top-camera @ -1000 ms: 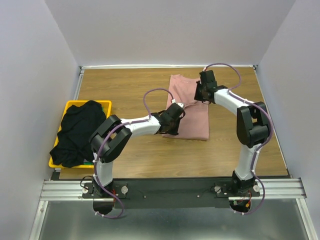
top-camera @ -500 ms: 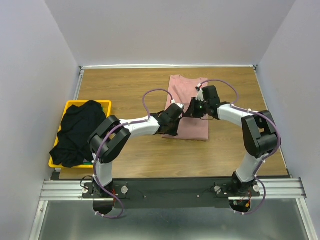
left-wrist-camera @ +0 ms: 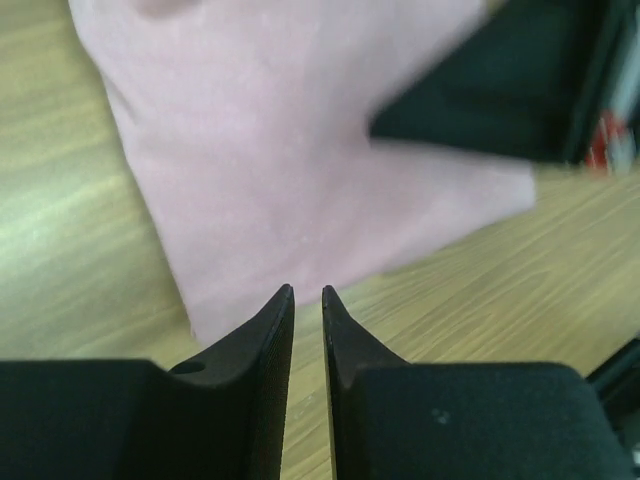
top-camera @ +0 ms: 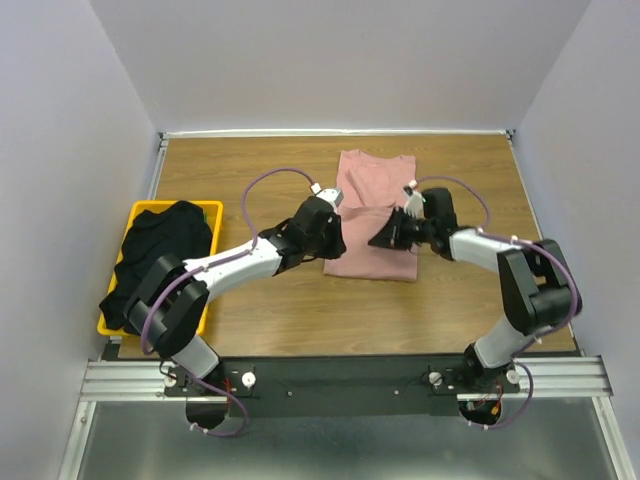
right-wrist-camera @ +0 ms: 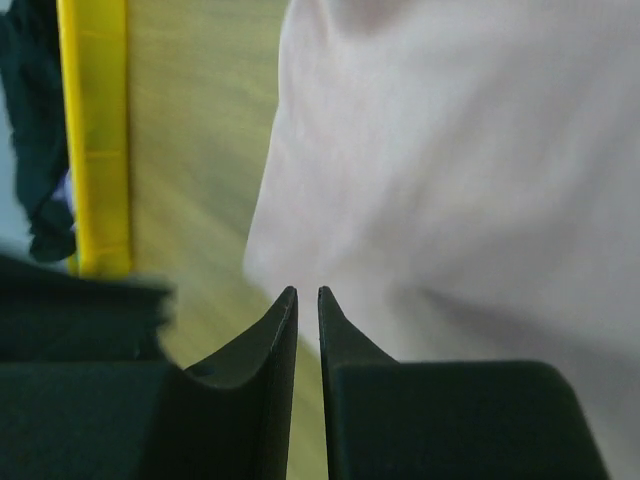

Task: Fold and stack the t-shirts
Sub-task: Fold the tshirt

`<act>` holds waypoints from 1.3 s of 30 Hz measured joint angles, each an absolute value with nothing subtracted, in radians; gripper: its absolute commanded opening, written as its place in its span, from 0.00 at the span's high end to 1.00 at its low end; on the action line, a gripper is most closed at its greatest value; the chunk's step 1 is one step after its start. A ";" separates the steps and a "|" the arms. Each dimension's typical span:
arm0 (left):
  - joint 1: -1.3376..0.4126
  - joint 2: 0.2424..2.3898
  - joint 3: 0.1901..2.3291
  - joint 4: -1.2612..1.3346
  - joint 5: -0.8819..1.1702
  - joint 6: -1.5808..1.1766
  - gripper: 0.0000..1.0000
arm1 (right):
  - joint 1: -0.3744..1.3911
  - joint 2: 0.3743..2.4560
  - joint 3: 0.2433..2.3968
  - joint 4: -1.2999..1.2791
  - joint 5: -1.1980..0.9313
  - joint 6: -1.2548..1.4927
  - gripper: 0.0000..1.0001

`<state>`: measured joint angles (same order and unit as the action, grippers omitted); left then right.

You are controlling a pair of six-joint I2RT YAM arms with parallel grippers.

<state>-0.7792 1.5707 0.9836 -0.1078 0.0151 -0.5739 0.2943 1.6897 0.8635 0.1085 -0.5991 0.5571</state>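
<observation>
Pink t-shirt (top-camera: 375,215) is lying folded mid-bench | both your end effectors (left-wrist-camera: 308,292) (right-wrist-camera: 308,292) are nearly pressed together, holding nothing | black t-shirt (top-camera: 155,262) is filling yellow basket (top-camera: 140,210) | wooden bench (top-camera: 250,175), pale walls

A yellow basket (top-camera: 137,209) sits at the left side of the wooden table (top-camera: 260,170), just inside its left edge, with grey walls (top-camera: 340,60) rising around the table's far and side edges.
</observation>
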 measured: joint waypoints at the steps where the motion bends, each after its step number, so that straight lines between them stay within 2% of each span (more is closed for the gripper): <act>1: -0.764 1.572 0.979 -0.080 0.042 -0.577 0.75 | 0.282 1.648 0.795 0.148 -0.640 0.586 0.80; 5: -0.732 1.643 0.934 0.017 0.155 -0.601 0.76 | 0.223 1.610 0.580 0.330 -0.755 0.692 0.81; 9: -0.705 1.721 0.869 0.062 0.249 -0.639 0.77 | 0.091 1.691 0.393 0.509 -0.871 0.809 0.83; 15: -0.622 1.733 0.780 0.194 0.364 -0.719 0.77 | -0.046 1.783 0.326 0.682 -1.000 0.878 0.87; 20: -0.585 1.691 0.724 0.230 0.382 -0.744 0.77 | -0.079 1.721 0.300 0.696 -1.000 0.914 0.86; 24: -0.570 1.629 0.737 0.241 0.355 -0.753 0.76 | -0.079 1.564 0.359 0.687 -0.994 0.934 0.85; 27: -0.559 1.648 0.827 0.274 0.345 -0.753 0.76 | -0.079 1.563 0.471 0.698 -0.973 0.937 0.85; 32: -0.519 1.822 1.084 0.332 0.351 -0.745 0.76 | -0.079 1.727 0.663 0.712 -0.924 0.939 0.85; 39: -0.469 2.088 1.304 0.319 0.356 -0.733 0.77 | -0.079 1.974 0.803 0.712 -0.875 0.941 0.85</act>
<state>-0.4690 2.0880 1.3041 0.3187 0.3565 -0.7334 -0.0788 1.9736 0.8032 0.7124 -0.8753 0.9409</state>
